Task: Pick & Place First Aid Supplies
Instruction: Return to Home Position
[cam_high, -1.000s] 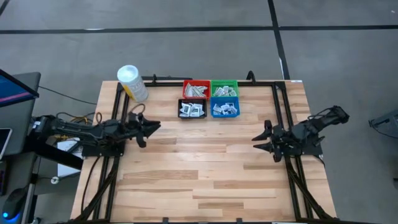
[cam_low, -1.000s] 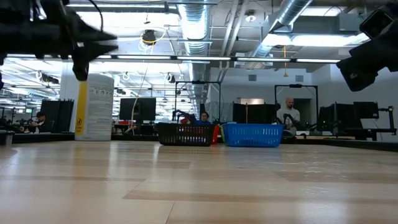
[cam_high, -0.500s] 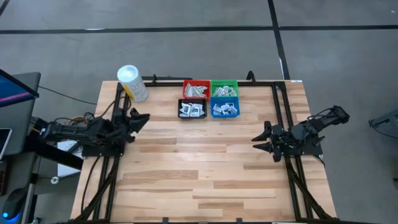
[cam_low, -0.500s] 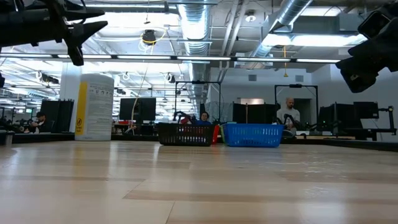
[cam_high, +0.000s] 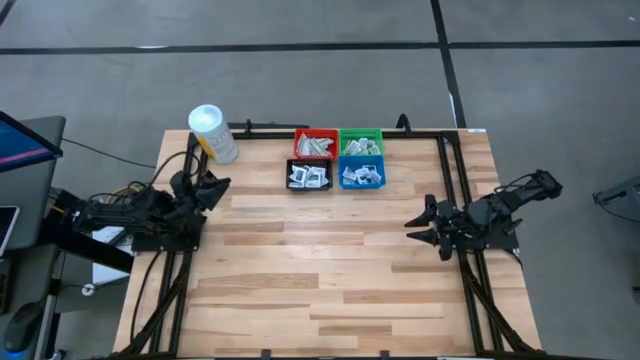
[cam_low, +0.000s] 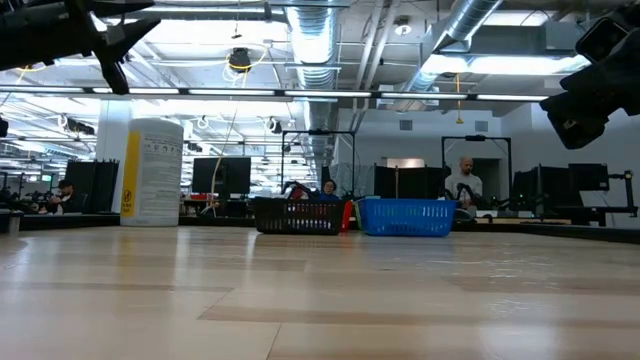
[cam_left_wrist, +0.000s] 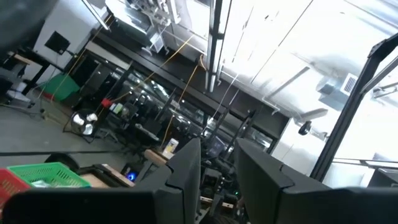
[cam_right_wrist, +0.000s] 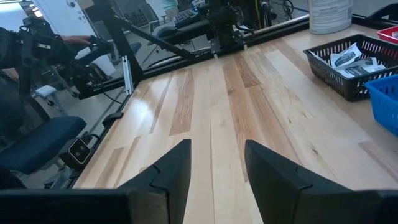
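Observation:
The first aid supplies (cam_high: 336, 160) lie as small white and pale packets in four small bins at the table's far middle: red (cam_high: 315, 143), green (cam_high: 361, 142), black (cam_high: 309, 176) and blue (cam_high: 362, 175). My left gripper (cam_high: 218, 186) hangs open and tipped upward over the table's left side, near the white tub (cam_high: 213, 133); its wrist view (cam_left_wrist: 219, 149) looks up into the room. My right gripper (cam_high: 415, 225) waits open above the table's right side, fingers pointing toward the left (cam_right_wrist: 217, 149). Nothing is between either pair of fingers.
A white tub with a yellow label (cam_low: 151, 172) stands at the far left corner. A black metal frame (cam_high: 450, 140) runs along the table's left, far and right sides. The wooden tabletop (cam_high: 320, 270) is bare in the middle and near part. People sit in the room behind (cam_low: 462, 180).
My left gripper has drawn back toward the table's left edge and risen, its fingers tipping from about level to pointing upward. My right gripper has stayed where it was. The bins and packets have not moved.

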